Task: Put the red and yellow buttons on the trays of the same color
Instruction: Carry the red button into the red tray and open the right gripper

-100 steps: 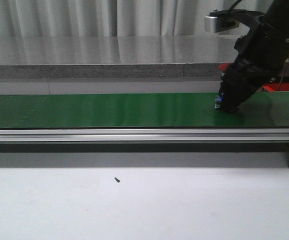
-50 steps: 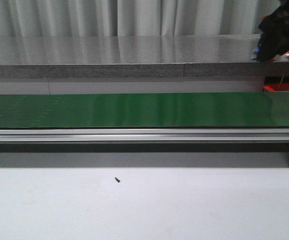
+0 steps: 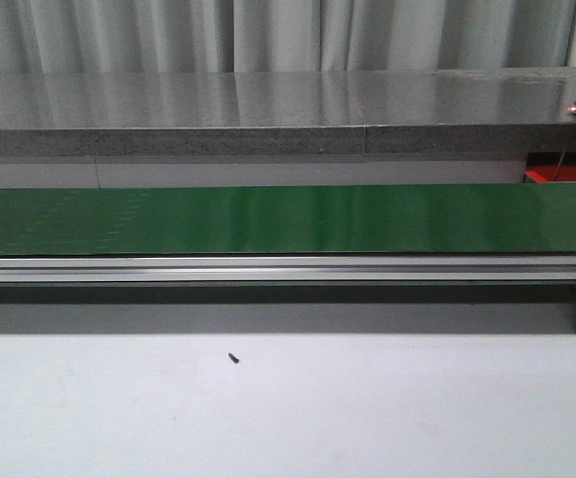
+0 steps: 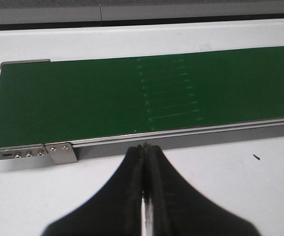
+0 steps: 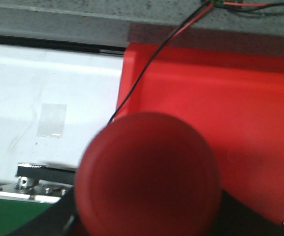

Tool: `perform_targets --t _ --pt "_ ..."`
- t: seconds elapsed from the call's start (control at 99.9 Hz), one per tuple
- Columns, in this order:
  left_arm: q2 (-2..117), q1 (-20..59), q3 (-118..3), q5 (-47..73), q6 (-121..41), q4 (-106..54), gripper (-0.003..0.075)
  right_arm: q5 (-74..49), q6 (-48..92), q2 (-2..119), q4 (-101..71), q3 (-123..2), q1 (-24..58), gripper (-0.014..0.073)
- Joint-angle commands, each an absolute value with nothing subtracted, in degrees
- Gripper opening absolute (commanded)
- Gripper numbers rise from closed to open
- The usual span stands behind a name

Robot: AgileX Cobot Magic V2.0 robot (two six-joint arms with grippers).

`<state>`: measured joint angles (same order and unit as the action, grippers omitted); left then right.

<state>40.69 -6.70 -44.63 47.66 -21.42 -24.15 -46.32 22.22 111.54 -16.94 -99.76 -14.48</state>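
Here, round glossy red button (image 5: 148, 179) over smooth red tray (image 5: 240, 103).

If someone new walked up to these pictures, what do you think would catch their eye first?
Most likely the big red button filling the right wrist view, held in the right gripper in front of the red tray, with a thin wire running across the tray's corner. Next would be the long green conveyor belt stretching across the front view, bare of buttons. The left gripper, fingers pressed together, hovers over the white table beside the belt's end.
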Motion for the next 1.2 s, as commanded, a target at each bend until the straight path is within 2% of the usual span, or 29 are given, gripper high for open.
perform_targets --t 0.0,0.26,0.971,1.071,1.191 --pt "40.5 -6.4 -46.2 44.0 -21.6 -26.3 -0.0020 -44.4 20.4 111.0 -17.1 -103.2 -15.5 0.0109" --pt "40.5 -6.4 -46.2 43.9 -21.6 -26.3 -0.0020 -44.1 14.7 117.7 -12.7 -106.6 -17.9 0.0109" --pt "40.5 -6.4 -46.2 43.4 -21.6 -26.4 -0.0020 -40.0 14.2 125.7 -12.5 -107.5 -18.1 0.0114" --pt "40.5 -6.4 -46.2 43.4 -21.6 -26.4 -0.0020 -40.0 14.2 125.7 -12.5 -107.9 -18.1 0.0206" --pt "40.5 -6.4 -46.2 43.4 -21.6 -26.4 -0.0020 -40.0 14.2 125.6 -12.5 -108.0 -18.1 0.0433"
